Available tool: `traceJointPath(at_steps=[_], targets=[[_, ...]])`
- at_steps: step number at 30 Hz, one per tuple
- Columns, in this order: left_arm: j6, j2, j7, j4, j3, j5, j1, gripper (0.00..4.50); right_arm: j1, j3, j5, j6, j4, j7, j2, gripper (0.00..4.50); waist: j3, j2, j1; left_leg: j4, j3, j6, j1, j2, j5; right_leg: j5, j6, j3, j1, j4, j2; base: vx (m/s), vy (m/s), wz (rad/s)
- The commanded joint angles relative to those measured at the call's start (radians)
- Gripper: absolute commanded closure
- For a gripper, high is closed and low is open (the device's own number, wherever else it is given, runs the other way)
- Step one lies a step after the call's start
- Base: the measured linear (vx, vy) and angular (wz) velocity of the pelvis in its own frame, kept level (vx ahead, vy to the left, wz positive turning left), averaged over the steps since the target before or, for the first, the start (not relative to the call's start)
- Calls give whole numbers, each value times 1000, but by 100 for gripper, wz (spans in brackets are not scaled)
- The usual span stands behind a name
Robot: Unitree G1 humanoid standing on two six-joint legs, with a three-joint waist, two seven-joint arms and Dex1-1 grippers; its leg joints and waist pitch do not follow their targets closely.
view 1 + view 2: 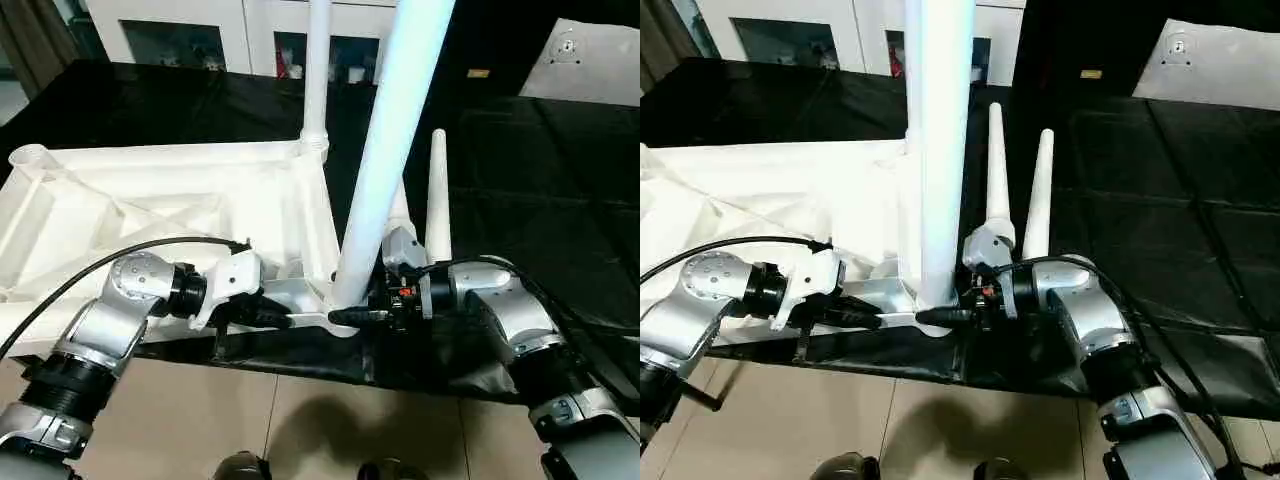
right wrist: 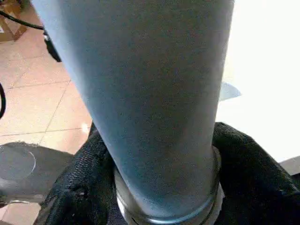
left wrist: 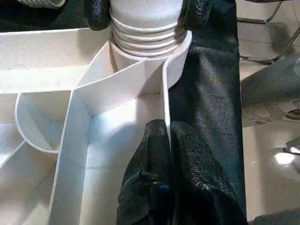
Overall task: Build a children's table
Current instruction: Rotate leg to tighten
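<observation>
You have the children's table top (image 1: 150, 200) lying upside down, ribbed underside up, on a black-covered table (image 1: 560, 200), occupying the nine o'clock half of the head view.

Progress, as judged from this moment: two legs stand in corner sockets. The far leg (image 1: 317, 70) rises from the corner toward twelve o'clock. The near leg (image 1: 390, 150) stands in the corner nearest you, and the left wrist view shows its threads (image 3: 145, 40) still exposed above the socket, so I judge it not fully screwed home. Two loose legs (image 1: 437, 195) lie side by side on the black cover at about one o'clock of that near corner. One empty socket (image 1: 30, 157) is visible at the ten o'clock corner; the fourth corner cannot be made out.

Count: one top, four legs, two of them standing and two unfitted.

Tools: your right tool (image 2: 159, 187) has its black fingers either side of the near leg's base, touching it on both sides in the wrist view; whether it grips firmly I cannot tell. Your left tool (image 3: 168, 140) has its fingers together, pinching the thin edge wall of the top just beside that corner, apparently steadying it.

Remaining: seat the near leg, then fit the two loose ones.
</observation>
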Motion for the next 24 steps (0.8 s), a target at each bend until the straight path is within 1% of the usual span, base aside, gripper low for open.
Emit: traceJointPath(at_steps=[1, 4, 7, 8, 10, 11, 12, 14, 15, 16, 17, 18, 19, 20, 21, 22, 23, 24], targets=[[-10, 0, -15, 4, -15, 0, -9, 450, -1, 18, 8, 0, 2, 32, -5, 172, -70, 5, -2, -63, -6, 99, 10, 41, -60, 76, -285, 46, 57, -52, -76, 0, 0, 0], [-6, -3, -12, 2, -10, -7, -4, 450, 6, 24, 10, 6, -2, 42, -2, 177, -70, 5, 0, -63, -6, 100, 9, 41, -59, 75, -284, 46, 57, -52, -76, 0, 0, 0], [8, -10, 2, -5, 2, -20, 4, 450, 20, 30, 12, 11, -15, 40, 4, 178, -70, 7, 2, -64, -6, 93, 11, 42, -70, 61, -284, 46, 56, -53, -76, 0, 0, 0], [43, -33, 43, -25, 24, -39, 11, 450, 40, 25, 30, 37, -43, 28, 17, 180, -69, 8, 2, -64, -6, 92, 10, 42, -69, 65, -283, 46, 56, -53, -75, 0, 0, 0], [80, -55, 87, -47, 42, -51, 17, 450, 59, 16, 50, 69, -71, 10, 32, 180, -71, 10, 5, -63, -6, 92, 12, 44, -63, 81, -288, 47, 56, -51, -76, 0, 0, 0], [119, -86, 149, -72, 60, -56, 20, 450, 80, 5, 72, 111, -107, -25, 54, 180, -70, 8, 10, -64, -6, 94, 11, 45, -59, 92, -290, 46, 55, -51, -74, 0, 0, 0], [132, -96, 170, -77, 65, -54, 20, 450, 86, 2, 73, 119, -115, -41, 62, 180, -70, 8, 11, -64, -5, 94, 13, 45, -65, 84, -289, 47, 53, -53, -74, 0, 0, 0], [162, -118, 221, -91, 75, -49, 21, 450, 100, -4, 75, 134, -133, -80, 81, 180, -68, 5, 10, -67, -7, 82, 12, 43, -86, 35, -280, 47, 54, -58, -76, 0, 0, 0], [198, -150, 282, -110, 84, -42, 23, 450, 113, -12, 52, 129, -135, -166, 119, 181, -66, 5, 7, -69, -8, 70, 10, 42, -104, -9, -271, 47, 55, -63, -78, 0, 0, 0], [234, -190, 345, -129, 94, -42, 24, 450, 124, -20, 29, 130, -131, -262, 164, 181, -64, 5, 2, -71, -8, 51, 12, 45, -105, -27, -262, 51, 52, -64, -80, 0, 0, 0], [266, -229, 401, -146, 104, -39, 24, 450, 133, -27, 13, 137, -129, -339, 204, 181, -64, 5, 2, -71, -8, 51, 12, 45, -105, -27, -262, 51, 52, -64, -80, 0, 0, 0], [300, -273, 461, -162, 111, -33, 19, 450, 140, -37, 2, 143, -127, -415, 248, 181, -62, 1, -4, -74, -10, 26, 11, 40, -123, -95, -247, 49, 55, -72, -82, 0, 0, 0], [324, -310, 510, -173, 114, -21, 13, 450, 145, -49, 4, 162, -128, -473, 286, 181, -62, 0, -13, -75, -11, 19, 10, 39, -122, -106, -238, 51, 54, -73, -79, 0, 0, 0], [345, -343, 557, -180, 115, -8, 5, 450, 149, -60, 8, 184, -134, -524, 322, 181, -62, 1, -18, -74, -10, 23, 10, 38, -113, -101, -232, 52, 54, -75, -78, 0, 0, 0], [363, -376, 605, -179, 117, 4, -7, 450, 148, -70, 8, 196, -135, -571, 354, 182, -62, 1, -19, -74, -10, 26, 10, 38, -110, -98, -230, 53, 54, -76, -78, 0, 0, 0], [378, -421, 673, -166, 123, 18, -27, 450, 141, -85, 1, 205, -125, -642, 393, 182, -63, -6, -19, -73, -10, 34, 7, 35, -102, -90, -222, 52, 55, -77, -77, 0, 0, 0], [378, -421, 673, -166, 123, 18, -27, 450, 141, -85, 1, 205, -125, -642, 393, 182, -63, -3, -20, -73, -9, 35, 7, 35, -92, -79, -221, 54, 54, -75, -76, 0, 0, 0], [385, -455, 724, -153, 127, 27, -44, 450, 133, -97, -5, 211, -115, -695, 420, 183, -64, -2, -20, -71, -9, 40, 7, 34, -77, -61, -217, 53, 54, -74, -75, 0, 0, 0]])
